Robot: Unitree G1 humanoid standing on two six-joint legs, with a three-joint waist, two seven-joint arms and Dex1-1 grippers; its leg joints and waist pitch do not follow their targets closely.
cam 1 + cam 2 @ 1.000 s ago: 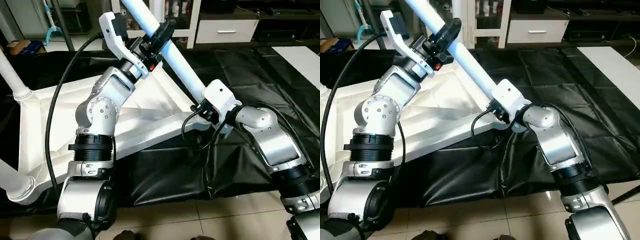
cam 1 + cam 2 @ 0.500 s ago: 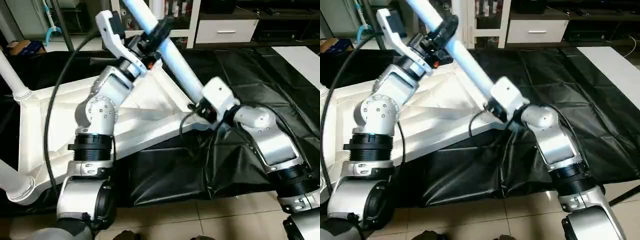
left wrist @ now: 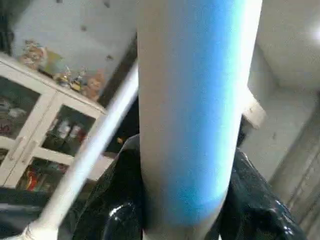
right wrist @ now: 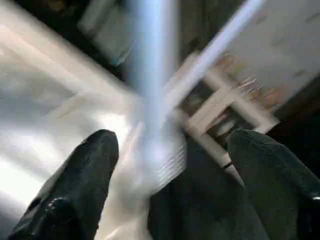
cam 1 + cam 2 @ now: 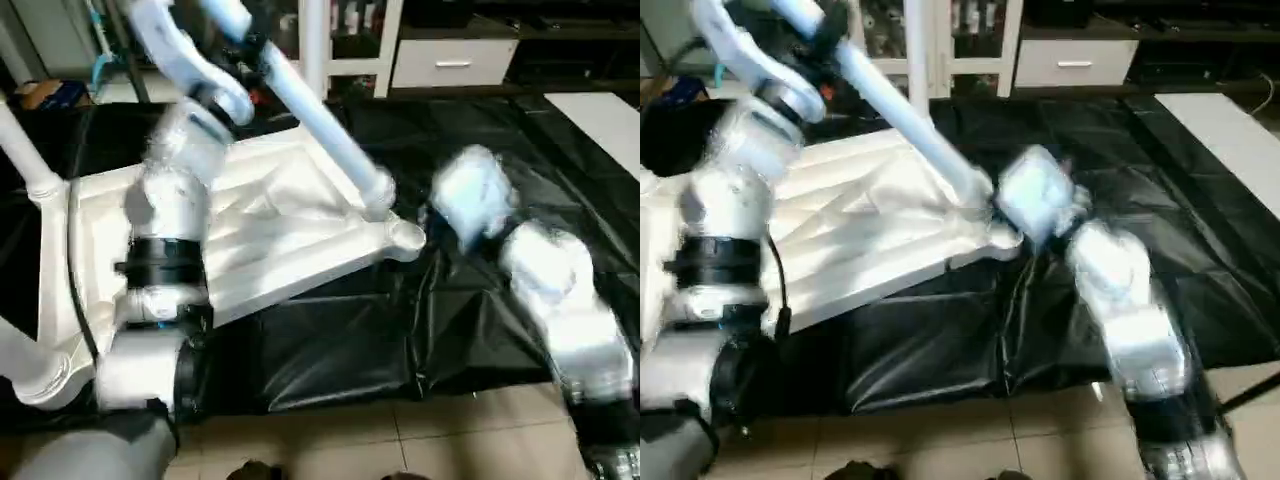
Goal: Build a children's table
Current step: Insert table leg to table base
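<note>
From my head cameras I see the table top lying upside down on a black sheet on a work table, ribbed underside up, its near right corner socket pointing toward my right arm. My left gripper is clamped around a long white leg high on the shaft; in the left wrist view the black fingers press both sides of the tube. The leg slants down from upper left, and its lower end sits just beside the corner socket, slightly behind it; I cannot tell whether it touches the top. My right gripper is released: in the right wrist view its two fingers stand wide apart, with the leg's threaded end between them and no contact I can make out. Two other legs already stand in sockets along the top's left side. A white glass-door cabinet stands behind the sheet.
</note>
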